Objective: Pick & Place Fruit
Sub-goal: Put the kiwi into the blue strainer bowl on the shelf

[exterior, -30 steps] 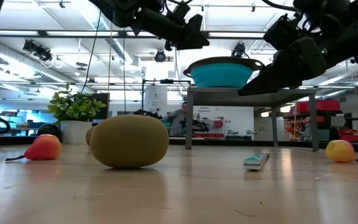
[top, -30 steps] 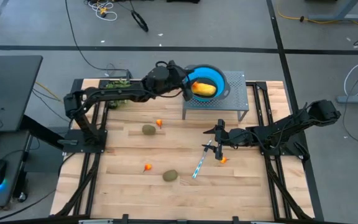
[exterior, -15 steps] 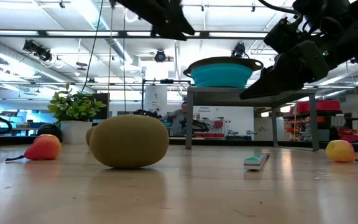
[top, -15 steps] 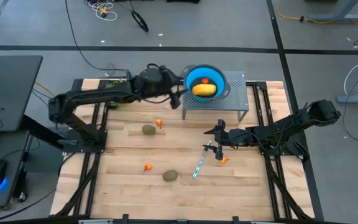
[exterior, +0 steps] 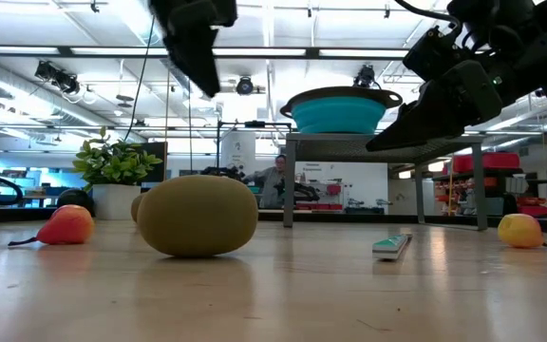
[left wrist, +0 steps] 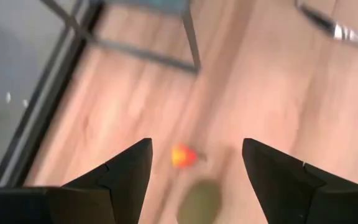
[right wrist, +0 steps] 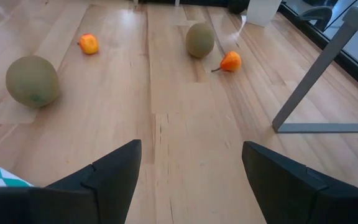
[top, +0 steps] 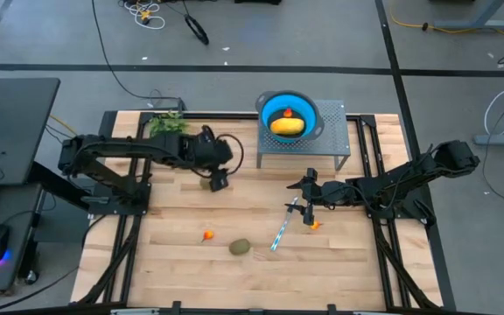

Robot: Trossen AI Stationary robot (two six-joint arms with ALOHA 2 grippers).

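The yellow-orange oblong (top: 287,126) lies in the blue bowl (top: 308,112) on the grey stand, with a tiny red bit (top: 289,113) beside it. One kiwi (top: 206,183) lies mid-table, and my left gripper (top: 218,180) hovers part open high above it. The left wrist view shows this kiwi (left wrist: 201,200) and an orange-red bit (left wrist: 182,155) below the part-open fingers. The second kiwi (top: 240,248) and an orange bit (top: 207,235) lie nearer the front edge. My right gripper (top: 309,189) hangs part open above the table's middle right, with another orange bit (top: 314,225) close by.
A slim silver-blue utensil (top: 280,229) lies slanted between the second kiwi and the right gripper. The green plant (top: 166,125) stands at the far left corner. The stand's legs (right wrist: 316,81) rise beside the right gripper. Bare wood shows along the near edge.
My left gripper has drawn back from over the blue bowl, swung toward the table's left and near side, and come down over the mid-table kiwi. The red bit in the bowl now shows. The right arm has kept still.
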